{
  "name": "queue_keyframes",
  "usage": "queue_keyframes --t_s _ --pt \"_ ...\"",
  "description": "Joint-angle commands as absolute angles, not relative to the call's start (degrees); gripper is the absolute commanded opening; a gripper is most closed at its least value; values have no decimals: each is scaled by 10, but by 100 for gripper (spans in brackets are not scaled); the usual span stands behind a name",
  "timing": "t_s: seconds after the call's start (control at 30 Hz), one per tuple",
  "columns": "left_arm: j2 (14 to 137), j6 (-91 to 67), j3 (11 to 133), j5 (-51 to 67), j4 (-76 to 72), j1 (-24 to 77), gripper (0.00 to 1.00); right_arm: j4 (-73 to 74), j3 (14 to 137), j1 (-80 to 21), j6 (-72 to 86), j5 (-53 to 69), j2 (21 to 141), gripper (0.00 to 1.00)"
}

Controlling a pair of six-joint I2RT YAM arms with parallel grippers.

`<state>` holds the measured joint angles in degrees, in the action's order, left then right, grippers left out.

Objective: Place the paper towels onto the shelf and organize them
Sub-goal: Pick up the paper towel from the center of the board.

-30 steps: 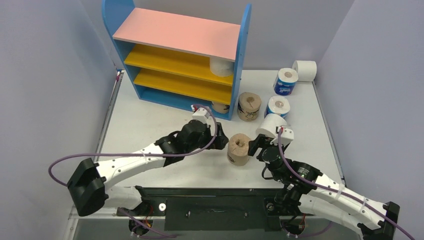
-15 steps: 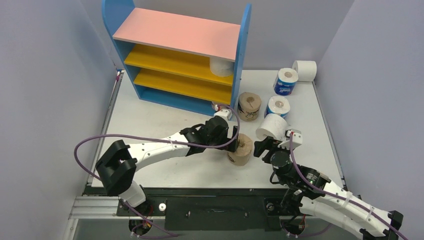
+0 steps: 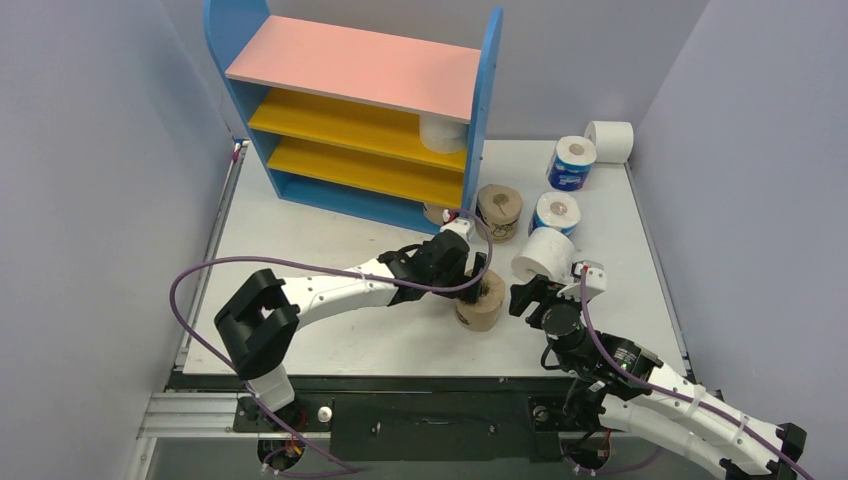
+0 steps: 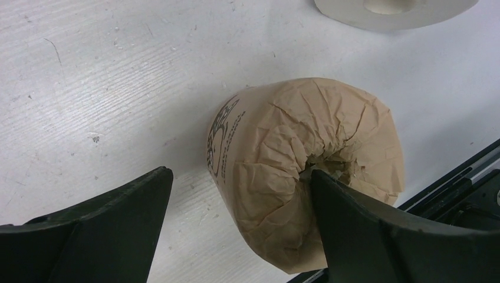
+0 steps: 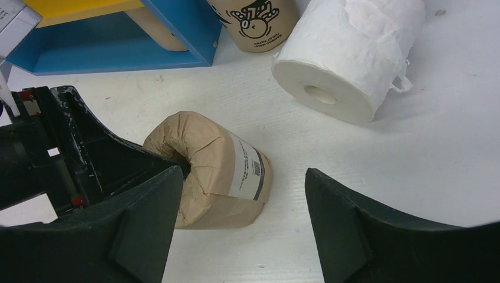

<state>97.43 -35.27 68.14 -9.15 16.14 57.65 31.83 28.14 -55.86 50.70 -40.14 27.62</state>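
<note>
A tan paper towel roll (image 3: 480, 302) stands upright on the table in front of the shelf (image 3: 350, 65). My left gripper (image 3: 476, 283) is open and straddles the roll's wall. In the left wrist view one finger (image 4: 354, 224) sits in the core of the roll (image 4: 277, 153), and the other finger (image 4: 118, 218) stands apart from its printed side. My right gripper (image 3: 525, 297) is open just right of this roll (image 5: 218, 171), holding nothing. A white roll (image 3: 545, 255) lies behind it.
A printed tan roll (image 3: 498, 212) and two blue-wrapped rolls (image 3: 555, 212) (image 3: 571, 163) stand right of the shelf, with a white roll (image 3: 610, 140) at the far corner. A white roll (image 3: 443, 133) sits on the upper yellow shelf, a tan one (image 3: 437, 213) in the bottom tier.
My left arm has reached rightward to the tan roll and put one finger into its core. The right gripper has shifted slightly right.
</note>
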Motion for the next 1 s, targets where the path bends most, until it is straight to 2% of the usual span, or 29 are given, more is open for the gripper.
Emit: queue_keyframes --t_s 0.0,0.4,0.6,0.97 --pt "986 -343 712 -95 163 578 83 322 278 -555 512 -419 269 71" --pt "1007 -350 708 -81 153 578 65 328 284 -555 503 -423 270 71" --pt "997 -350 705 -86 152 578 50 327 285 -555 500 -426 273 71" --pt "902 -351 668 -145 175 569 42 327 292 -555 492 -434 278 71"
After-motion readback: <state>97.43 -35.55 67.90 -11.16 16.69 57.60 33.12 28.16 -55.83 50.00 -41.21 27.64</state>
